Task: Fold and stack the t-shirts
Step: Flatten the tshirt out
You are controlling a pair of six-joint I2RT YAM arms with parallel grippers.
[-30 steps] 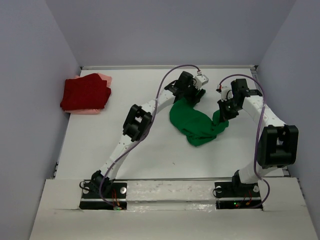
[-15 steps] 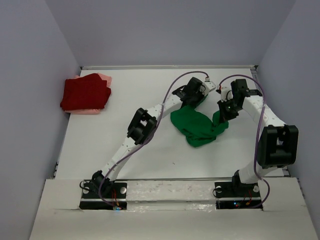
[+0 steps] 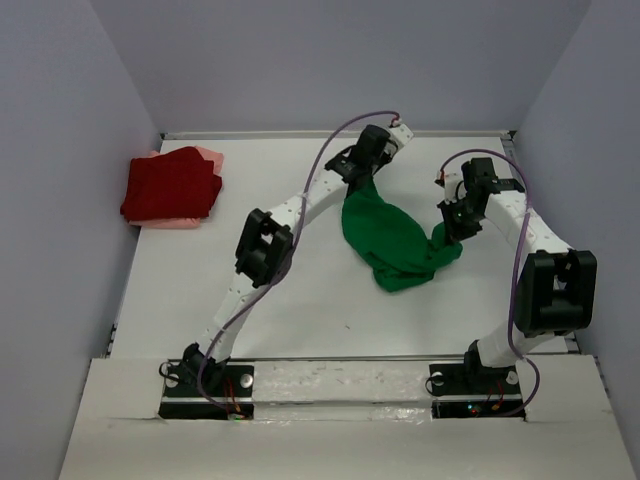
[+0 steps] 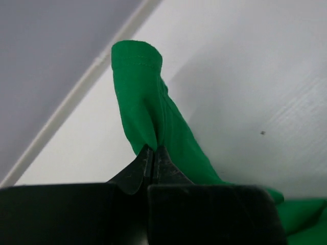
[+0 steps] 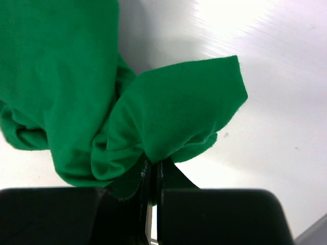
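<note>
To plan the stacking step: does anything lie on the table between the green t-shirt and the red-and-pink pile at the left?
Nothing visible lies there: bare table runs from the green t-shirt to the dark red t-shirt on the pale pink t-shirt. Only the left arm crosses above that stretch.

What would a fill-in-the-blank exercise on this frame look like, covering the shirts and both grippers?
1. The left gripper and the right gripper are both ____ on the green t-shirt.
2. The dark red t-shirt lies folded ____ the pale pink t-shirt.
3. That pile sits near the far ____ corner of the table.

Missing words: shut; on top of; left.
</note>
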